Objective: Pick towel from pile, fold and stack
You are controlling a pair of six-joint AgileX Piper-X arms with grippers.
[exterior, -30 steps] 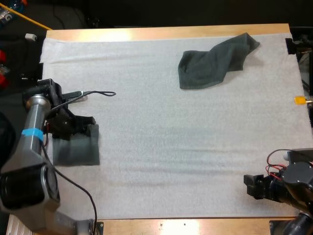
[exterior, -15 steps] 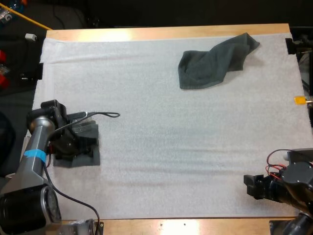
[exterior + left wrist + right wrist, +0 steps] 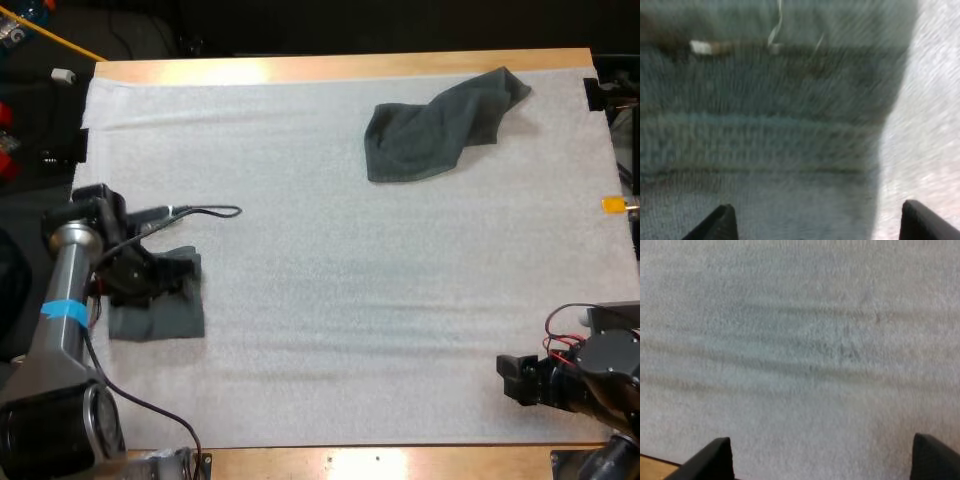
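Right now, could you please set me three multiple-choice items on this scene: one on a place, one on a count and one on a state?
1. Where does the crumpled towel lie?
A. on the mat's far side, toward the right
B. at the mat's near edge
C. off the table

2. How many towels are on the mat?
A. one
B. two
C. four

3. How does the left pincer stand?
A. open over the folded towel
B. shut on a cube
C. shut on nothing over bare mat

Answers:
1 A: it lies near the far edge, right of centre.
2 B: one is crumpled, one is folded.
3 A: its fingers stand apart, clear of the cloth.
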